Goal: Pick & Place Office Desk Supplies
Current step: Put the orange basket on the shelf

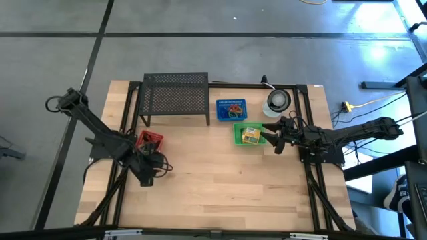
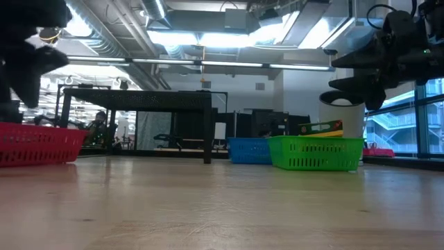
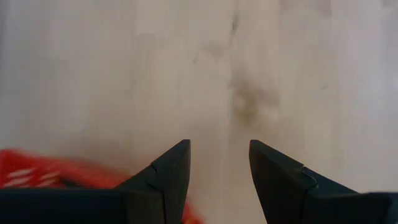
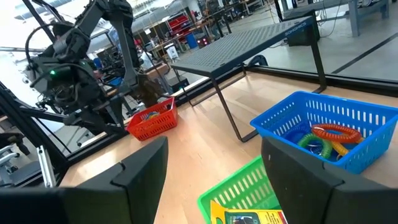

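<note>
On the worktop: wooden worktop (image 1: 220, 180) carrying three small baskets and a black mesh stand (image 1: 175, 95) at the far edge.
Supplies, blue basket: coloured oval loops (image 4: 328, 138), orange, green and yellow showing, lie inside the blue basket (image 1: 231, 110), just beside the stand.
Supplies, green basket: a small yellow-green box (image 1: 251, 135) lies in the green basket (image 1: 238, 137), which touches the blue one at a corner.
Supplies, red basket: red basket (image 1: 149, 141) sits at the left side; contents too small to name.
Other: round grey-white disc (image 1: 277, 101) near the far right corner, apart from the baskets.
Right gripper: right gripper (image 1: 271, 135) hovers at the right edge of the green basket, above rim height in the low view; jaws spread wide, nothing between them.
Left gripper: left gripper (image 1: 148, 175) hangs over bare wood just beside the red basket; jaws parted, empty.
Step (judgement): between grasps; neither arm carries anything, the right arm looks lined up on the green basket.
Next move (judgement): left arm draws back toward its base while the right arm stays still; the basket wall is close, so clearance matters.
</note>
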